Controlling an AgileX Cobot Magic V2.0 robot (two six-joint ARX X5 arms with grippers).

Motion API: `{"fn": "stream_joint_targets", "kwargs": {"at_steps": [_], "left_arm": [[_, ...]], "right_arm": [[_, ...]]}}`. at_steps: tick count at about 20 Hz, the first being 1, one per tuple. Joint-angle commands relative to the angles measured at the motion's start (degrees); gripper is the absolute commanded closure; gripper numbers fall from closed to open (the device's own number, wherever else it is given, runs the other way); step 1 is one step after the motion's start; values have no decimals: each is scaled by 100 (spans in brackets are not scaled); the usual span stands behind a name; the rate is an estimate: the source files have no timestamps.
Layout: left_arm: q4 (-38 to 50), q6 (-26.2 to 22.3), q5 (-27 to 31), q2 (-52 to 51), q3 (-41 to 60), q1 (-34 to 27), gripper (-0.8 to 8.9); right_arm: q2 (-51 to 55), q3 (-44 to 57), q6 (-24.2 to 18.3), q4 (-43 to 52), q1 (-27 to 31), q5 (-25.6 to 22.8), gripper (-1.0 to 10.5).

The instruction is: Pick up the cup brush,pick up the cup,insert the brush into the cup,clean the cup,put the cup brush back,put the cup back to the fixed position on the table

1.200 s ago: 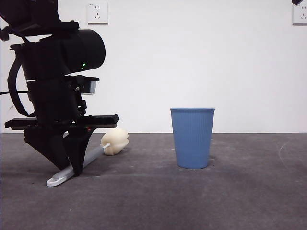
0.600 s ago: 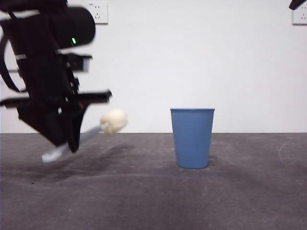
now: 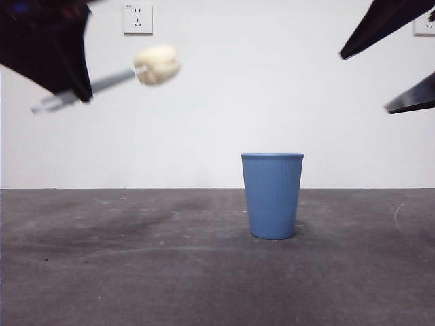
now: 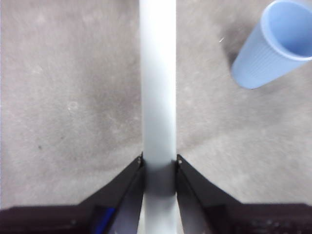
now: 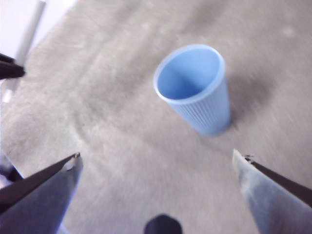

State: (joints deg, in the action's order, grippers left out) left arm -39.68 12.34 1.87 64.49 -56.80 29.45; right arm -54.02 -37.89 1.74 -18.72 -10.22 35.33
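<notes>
The left pincer (image 4: 159,168) pinches the brush (image 3: 102,81) high above the counter (image 3: 136,272); the right pincer (image 5: 156,163), spread wide, hangs up and to the right of the cup (image 3: 272,195).

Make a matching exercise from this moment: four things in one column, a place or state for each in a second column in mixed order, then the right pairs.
Things
1. cup brush
2. cup
3. left end effector
4. right end effector

States
A. open, up and to the right of the cup
B. standing upright on the table, with nothing inside
C. shut on a grey handle
D. held in the air, sponge head toward the cup

Pairs: 1-D, 2-B, 3-C, 4-A
</notes>
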Motion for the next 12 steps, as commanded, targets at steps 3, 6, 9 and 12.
{"fn": "stream_joint_targets", "kwargs": {"at_steps": [3, 6, 9, 12], "left_arm": [[-525, -208, -85, -450, 17, -7, 822], [-590, -210, -92, -608, 17, 9, 822], [-621, -256, -227, -651, 17, 9, 822], [-629, -258, -240, -651, 17, 9, 822]], "right_arm": [[-330, 839, 146, 1300, -282, -529, 383], [-756, 1261, 293, 2312, -492, -732, 384], [-1438, 1325, 168, 2973, -680, -911, 384], [-2197, 1325, 74, 3827, -872, -1154, 384]]}}
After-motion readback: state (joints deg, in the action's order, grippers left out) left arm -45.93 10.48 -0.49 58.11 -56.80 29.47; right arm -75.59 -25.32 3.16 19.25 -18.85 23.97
